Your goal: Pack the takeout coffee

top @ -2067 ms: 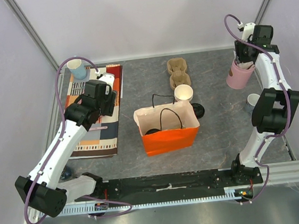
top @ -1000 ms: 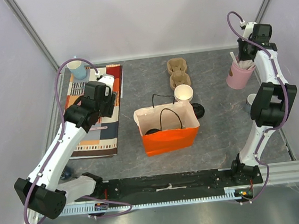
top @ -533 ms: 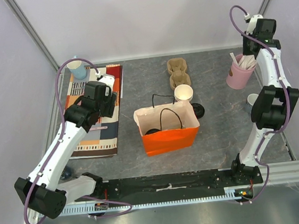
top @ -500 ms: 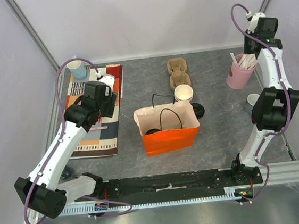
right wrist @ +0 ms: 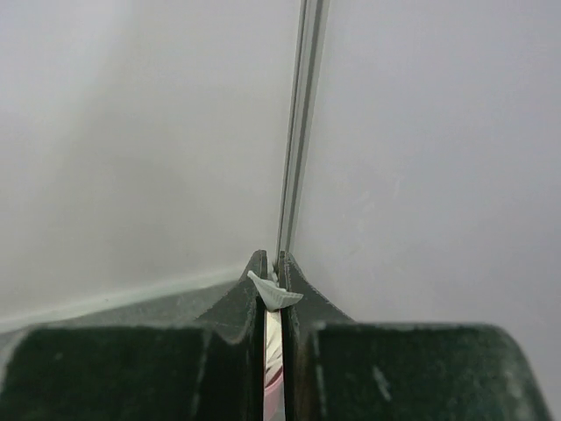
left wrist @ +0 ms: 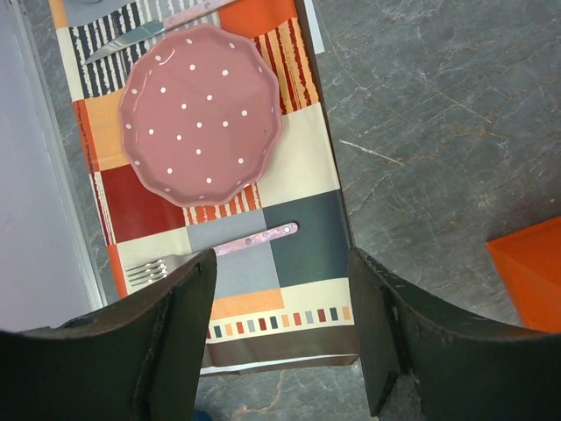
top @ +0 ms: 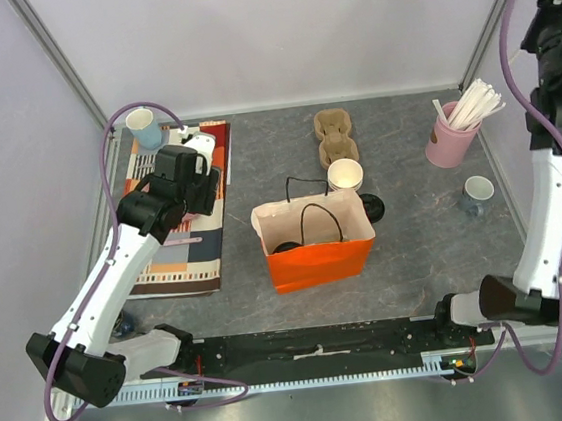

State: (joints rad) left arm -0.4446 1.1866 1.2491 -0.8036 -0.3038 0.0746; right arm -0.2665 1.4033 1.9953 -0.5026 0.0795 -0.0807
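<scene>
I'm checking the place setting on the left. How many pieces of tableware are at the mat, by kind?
Plate: 1
Fork: 1
Knife: 1
Mug: 1
Total: 4

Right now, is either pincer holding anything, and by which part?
Right pincer is shut on a thin white stick, likely a straw, pinched near one end, which pokes just past the fingertips. Left pincer is open, holding nothing.
</scene>
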